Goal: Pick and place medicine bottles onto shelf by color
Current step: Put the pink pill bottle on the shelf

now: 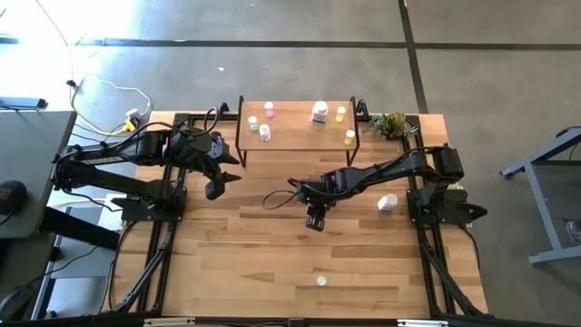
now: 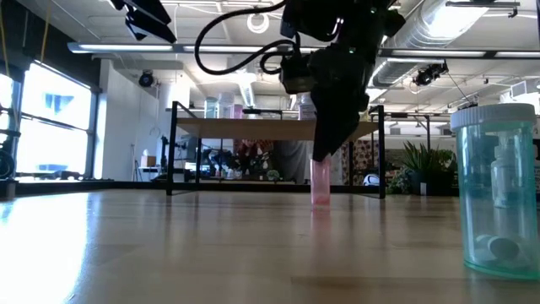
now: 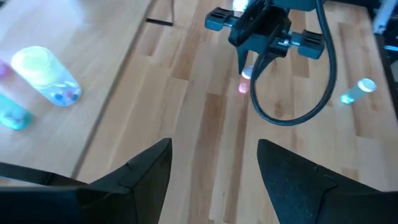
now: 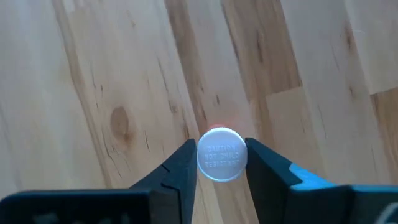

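A small pink medicine bottle (image 2: 321,182) with a white cap (image 4: 221,155) stands upright mid-table, its base on the wood. My right gripper (image 1: 315,221) is over it, pointing steeply down and shut on it. The shelf (image 1: 295,138) stands at the table's far edge, carrying several small bottles: a pink one (image 1: 270,111), white ones (image 1: 264,133), a larger white one (image 1: 320,112) and yellow ones (image 1: 349,137). My left gripper (image 1: 215,188) hangs open above the table, left of the shelf's near corner, with nothing between its fingers (image 3: 143,174). My right gripper pinches the pink bottle at its white cap (image 4: 211,167), one finger on each side of the round top. The fingers (image 4: 180,168) come from above, slanting down. The bottle stands upright below them with its base (image 2: 321,203) on the table.
A pale bottle (image 1: 388,202) stands upright by the right arm's base. Another small bottle (image 1: 321,281) stands near the front edge, looming close to the low camera. A green plant (image 1: 390,124) sits right of the shelf.
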`<action>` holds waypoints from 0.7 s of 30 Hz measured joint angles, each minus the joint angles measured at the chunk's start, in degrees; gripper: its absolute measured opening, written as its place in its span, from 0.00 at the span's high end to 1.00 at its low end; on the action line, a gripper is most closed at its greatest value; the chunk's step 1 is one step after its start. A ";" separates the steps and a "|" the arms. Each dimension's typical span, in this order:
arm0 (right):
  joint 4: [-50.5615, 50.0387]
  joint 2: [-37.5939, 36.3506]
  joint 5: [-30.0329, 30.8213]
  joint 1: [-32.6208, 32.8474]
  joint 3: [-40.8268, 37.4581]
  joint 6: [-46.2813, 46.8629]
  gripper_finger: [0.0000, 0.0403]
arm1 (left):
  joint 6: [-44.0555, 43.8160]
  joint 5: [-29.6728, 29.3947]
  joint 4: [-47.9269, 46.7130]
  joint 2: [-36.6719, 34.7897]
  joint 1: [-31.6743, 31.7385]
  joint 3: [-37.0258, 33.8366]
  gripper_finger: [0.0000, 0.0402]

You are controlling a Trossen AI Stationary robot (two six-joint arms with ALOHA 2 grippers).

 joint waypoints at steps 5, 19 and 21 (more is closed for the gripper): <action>0.54 -1.40 -3.14 -2.73 0.00 1.51 0.74 | 0.07 -2.46 0.16 0.00 0.00 0.00 0.44; 3.06 -14.87 -3.55 -12.39 0.00 1.26 0.74 | 1.06 -5.10 3.87 0.00 0.56 0.00 0.44; 4.31 -17.38 -3.50 -13.93 0.00 0.23 0.74 | 1.87 -5.10 5.21 0.00 1.10 0.00 0.44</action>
